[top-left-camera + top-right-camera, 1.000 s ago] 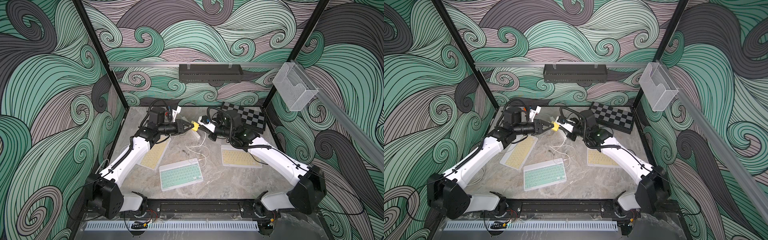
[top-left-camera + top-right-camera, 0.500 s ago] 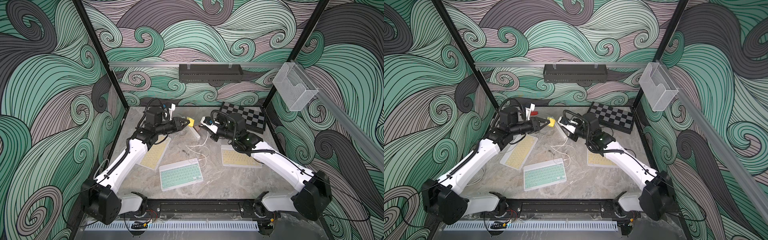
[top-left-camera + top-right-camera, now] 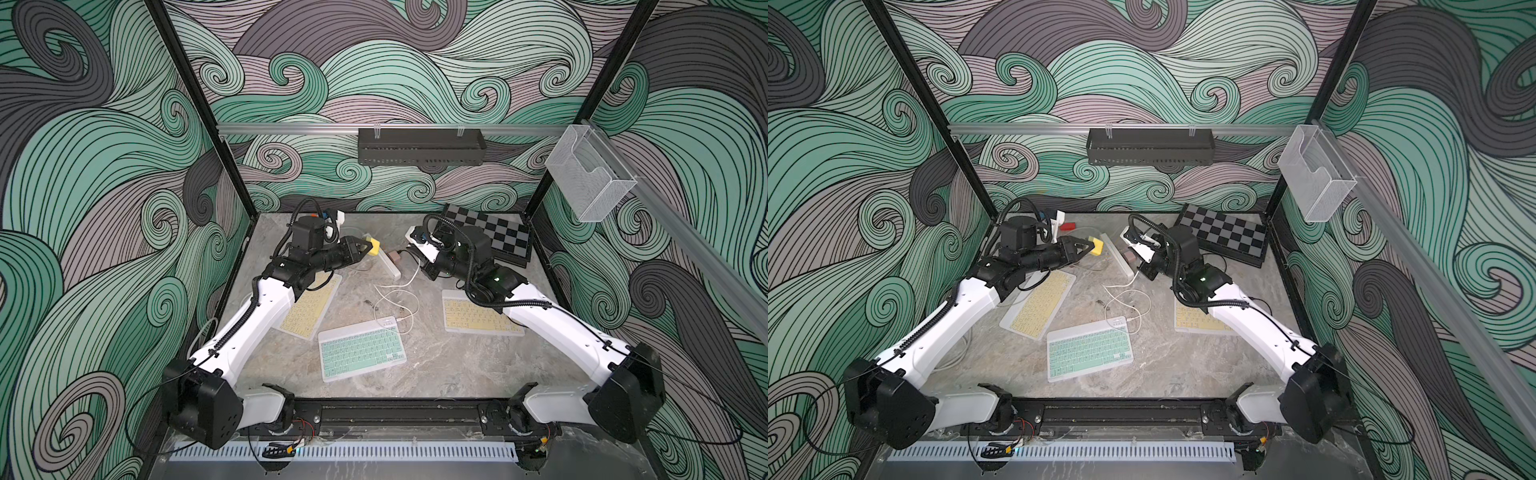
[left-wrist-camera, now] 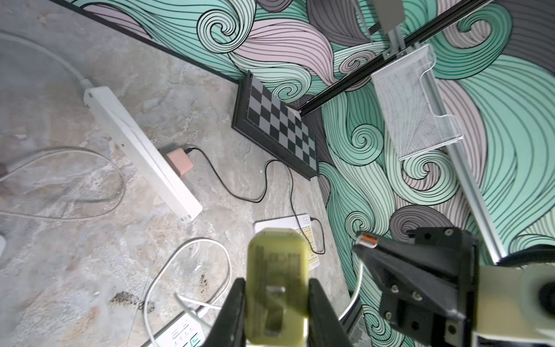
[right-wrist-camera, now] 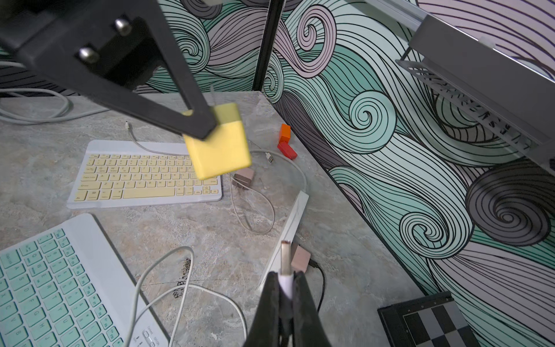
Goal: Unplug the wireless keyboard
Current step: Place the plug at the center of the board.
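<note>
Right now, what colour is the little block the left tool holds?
Yellow. The small plastic charger block shows best in the right wrist view.

Mint keyboard (image 3: 361,353) lies flat on the table (image 3: 457,365). The white cable (image 5: 136,288) loops from its corner, with the USB plug (image 5: 285,258) out of the raised yellow charger (image 3: 375,248).

The left gripper (image 4: 276,288) is clamped on a yellow plastic charger cube (image 4: 274,255); the right gripper (image 5: 285,276) is pinched on, seemingly, a white USB plug (image 5: 286,258).
</note>
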Available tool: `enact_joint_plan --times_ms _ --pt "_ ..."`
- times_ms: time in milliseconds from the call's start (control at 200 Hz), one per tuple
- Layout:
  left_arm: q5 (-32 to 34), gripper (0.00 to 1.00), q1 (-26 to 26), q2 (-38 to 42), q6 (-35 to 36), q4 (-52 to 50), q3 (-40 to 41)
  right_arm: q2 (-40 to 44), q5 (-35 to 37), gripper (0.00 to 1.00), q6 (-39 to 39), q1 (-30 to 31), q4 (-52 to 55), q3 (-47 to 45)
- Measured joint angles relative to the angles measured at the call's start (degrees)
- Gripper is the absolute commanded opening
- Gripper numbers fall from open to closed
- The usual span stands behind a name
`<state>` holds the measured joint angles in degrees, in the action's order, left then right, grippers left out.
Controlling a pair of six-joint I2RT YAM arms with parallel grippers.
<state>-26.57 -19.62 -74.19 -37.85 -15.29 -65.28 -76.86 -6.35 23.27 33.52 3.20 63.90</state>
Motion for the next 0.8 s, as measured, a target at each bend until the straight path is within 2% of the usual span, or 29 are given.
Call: enact_joint_plan --times_ms 160,370,555,800 --pt "0.70 0.00 0.04 -3.10 2.89 -2.38 1.33 0.17 2.99 0.00 -5.95 -0.63 -0.09 -0.33" --pt "0.87 0.00 0.04 -12.28 4.44 -2.03 3.85 2.78 6.64 0.00 -12.50 -2.58 -0.02 -3.30" --pt "0.61 0.00 0.04 -20.44 4.44 0.66 5.55 5.20 6.86 0.00 -16.92 -6.82 -0.07 -3.65" --pt "0.28 0.00 0.04 -30.84 4.90 5.05 3.41 5.51 5.81 0.00 -18.80 -7.08 -0.04 -4.42"
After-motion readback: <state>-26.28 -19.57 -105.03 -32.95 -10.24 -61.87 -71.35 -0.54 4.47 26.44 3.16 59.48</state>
